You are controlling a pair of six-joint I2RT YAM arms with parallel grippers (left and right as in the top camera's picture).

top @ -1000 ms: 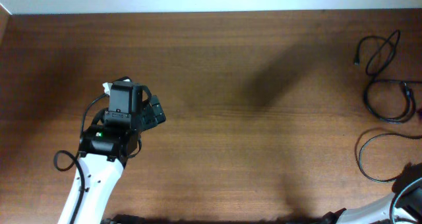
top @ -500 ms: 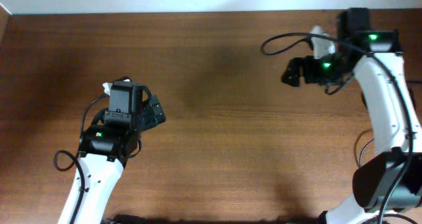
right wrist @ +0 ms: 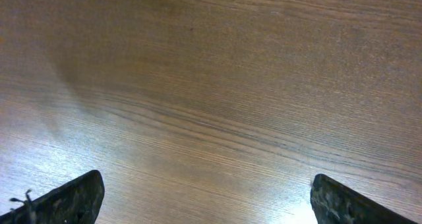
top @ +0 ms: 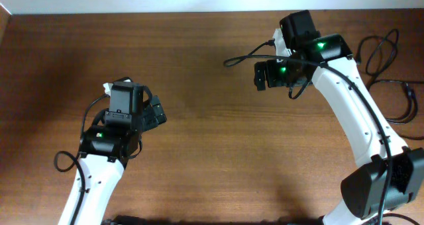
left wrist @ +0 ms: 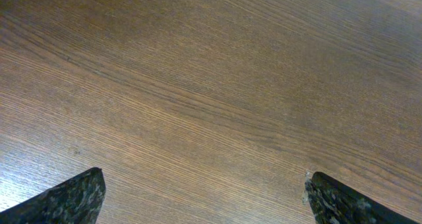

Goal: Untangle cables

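Observation:
The thin black cables (top: 383, 55) lie in loose loops at the far right edge of the wooden table (top: 218, 159), with a second loop (top: 412, 104) just below, partly hidden by my right arm. My right gripper (top: 261, 75) is open and empty, hovering over bare wood well to the left of the cables; its wrist view shows only wood between the fingertips (right wrist: 206, 199). My left gripper (top: 158, 112) is open and empty at the left side of the table, far from the cables, with only wood between its fingertips (left wrist: 204, 199). No cable shows in either wrist view.
A thicker black wire (top: 246, 53) loops off my right wrist; it belongs to the arm. Another arm wire (top: 64, 161) curls beside my left arm. The pale wall edge (top: 199, 0) runs along the back of the table.
My right arm has swung in from the lower right corner to the back right, then moved left over the table, now covering part of the cables. The left arm has not moved.

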